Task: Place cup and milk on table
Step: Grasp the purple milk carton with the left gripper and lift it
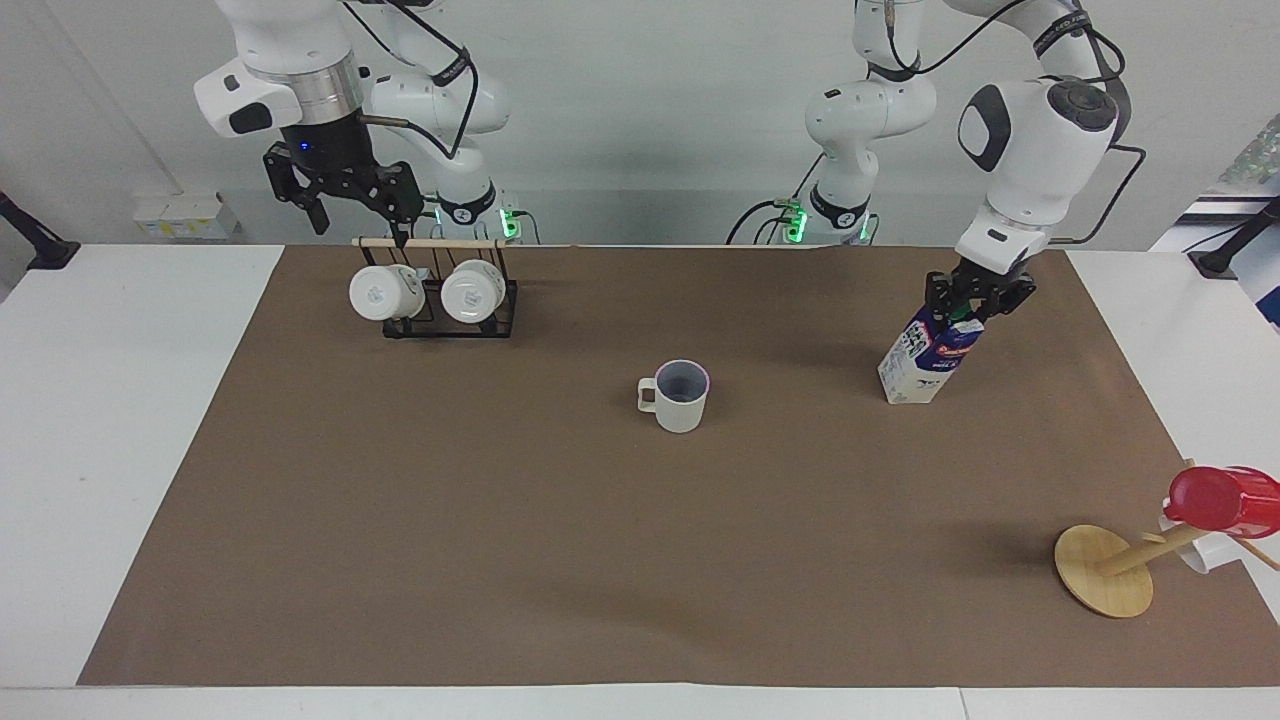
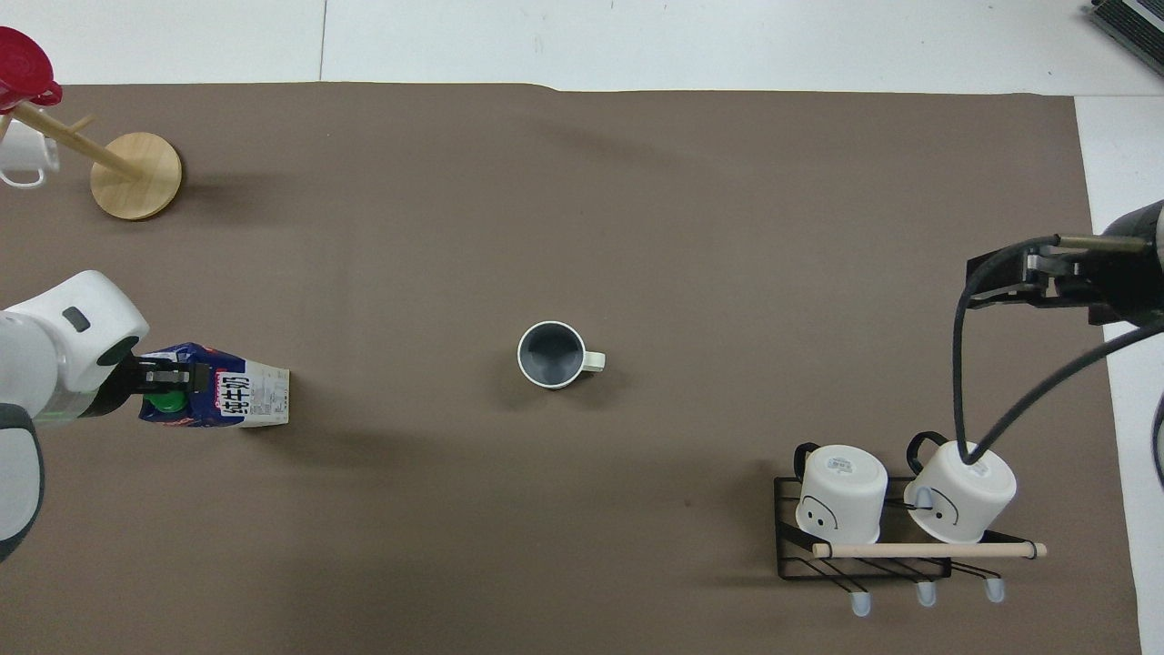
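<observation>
The off-white cup (image 1: 683, 396) with a grey-blue inside stands upright mid-mat, also in the overhead view (image 2: 551, 355). The blue-and-white milk carton (image 1: 925, 358) rests on the brown mat of the table (image 1: 500, 520), toward the left arm's end, leaning slightly. My left gripper (image 1: 972, 300) is closing on the carton's top by the green cap; it also shows in the overhead view (image 2: 173, 376) over the carton (image 2: 236, 398). My right gripper (image 1: 345, 210) is open and empty, raised above the mug rack, also in the overhead view (image 2: 1046, 273).
A black wire rack (image 1: 435, 318) with two white mugs stands near the robots at the right arm's end, also in the overhead view (image 2: 864, 555). A leaning wooden mug tree (image 1: 1103, 572) holding a red cup (image 1: 1222, 500) stands at the left arm's end, farther from the robots.
</observation>
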Controlling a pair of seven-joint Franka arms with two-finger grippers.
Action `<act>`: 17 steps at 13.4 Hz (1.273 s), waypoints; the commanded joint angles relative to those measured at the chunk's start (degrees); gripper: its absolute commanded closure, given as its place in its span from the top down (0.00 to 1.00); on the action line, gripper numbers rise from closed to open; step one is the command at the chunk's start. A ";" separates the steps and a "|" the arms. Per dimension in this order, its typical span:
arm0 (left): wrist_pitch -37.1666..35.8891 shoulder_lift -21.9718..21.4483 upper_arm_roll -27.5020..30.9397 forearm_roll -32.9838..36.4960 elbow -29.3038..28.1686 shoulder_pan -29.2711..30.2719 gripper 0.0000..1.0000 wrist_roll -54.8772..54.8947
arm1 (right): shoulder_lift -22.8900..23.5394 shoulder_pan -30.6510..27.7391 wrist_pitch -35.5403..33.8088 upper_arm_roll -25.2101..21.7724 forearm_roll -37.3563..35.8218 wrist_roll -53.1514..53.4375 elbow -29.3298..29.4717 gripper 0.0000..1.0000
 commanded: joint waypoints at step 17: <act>-2.09 6.74 -0.10 -2.41 11.04 -17.02 0.41 -25.20 | 0.44 -1.81 1.60 0.35 2.00 -2.83 0.83 1.00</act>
